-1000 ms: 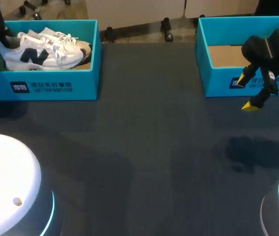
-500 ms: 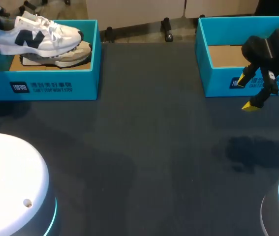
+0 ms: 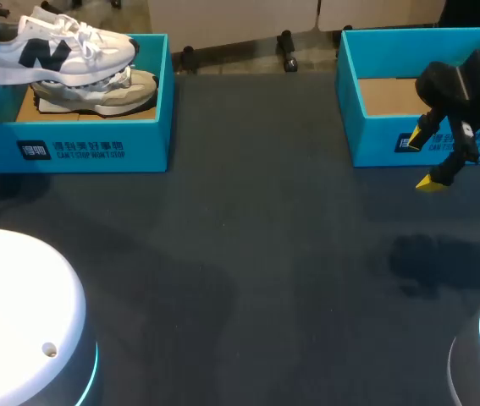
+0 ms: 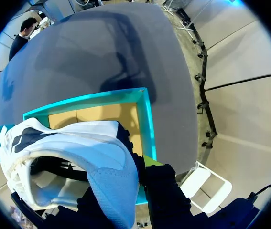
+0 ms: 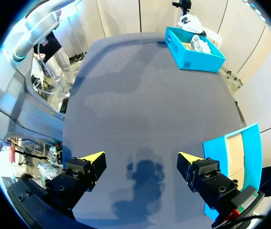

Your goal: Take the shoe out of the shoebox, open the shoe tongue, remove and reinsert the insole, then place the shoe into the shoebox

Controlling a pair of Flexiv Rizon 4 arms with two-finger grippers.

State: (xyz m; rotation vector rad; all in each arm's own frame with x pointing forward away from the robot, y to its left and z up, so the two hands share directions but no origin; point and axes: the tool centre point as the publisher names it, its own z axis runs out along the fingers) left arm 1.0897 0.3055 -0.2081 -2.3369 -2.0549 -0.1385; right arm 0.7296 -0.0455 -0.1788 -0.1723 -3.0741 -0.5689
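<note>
- my left gripper [image 4: 130,200] pinches the shoe [image 3: 57,52] by its heel, holding it above the box [image 3: 96,148] at 10 o'clock, high enough to clear the walls.
- my right gripper [image 3: 422,160], fingers spread, hovers at 2 o'clock, likely free for the tongue.

Even light — soft table [image 3: 265,254] shadows

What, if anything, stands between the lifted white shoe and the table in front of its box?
Only the front wall of the shoebox, and the white shoe looks raised above that rim. The second shoe lies below it in the box, out of the way. Nothing visible sits on the table ahead.
</note>
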